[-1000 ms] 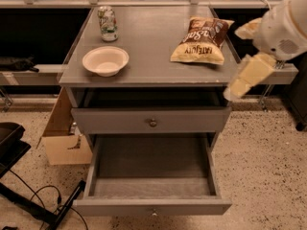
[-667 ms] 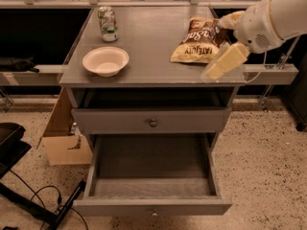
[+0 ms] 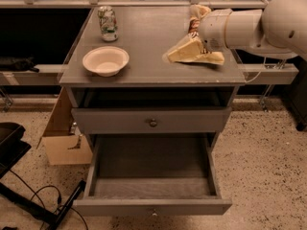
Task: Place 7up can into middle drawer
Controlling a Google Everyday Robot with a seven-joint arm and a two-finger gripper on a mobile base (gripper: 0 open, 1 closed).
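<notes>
7up can [image 3: 108, 23] stands upright at the back of the counter [image 3: 144, 40]. It is well off to the left of your claw [image 3: 180, 53], as the camera sees it. Nothing holds the can yet.

Your claw hangs low over the right part of the counter, right by the chip bag [image 3: 197, 11]. It carries nothing that you can see. The claw is apart.

The white bowl [image 3: 105, 60] sits to the left of the claw too, nearer the front edge than the can.

The middle drawer [image 3: 152, 206] is pulled out, down below the claw and a little to its left. Nothing is in it. So the drawer looks ready.

I think all the rest is left to do: reach over to the can, grab it, lift it, bring it down and let it go in the drawer.
</notes>
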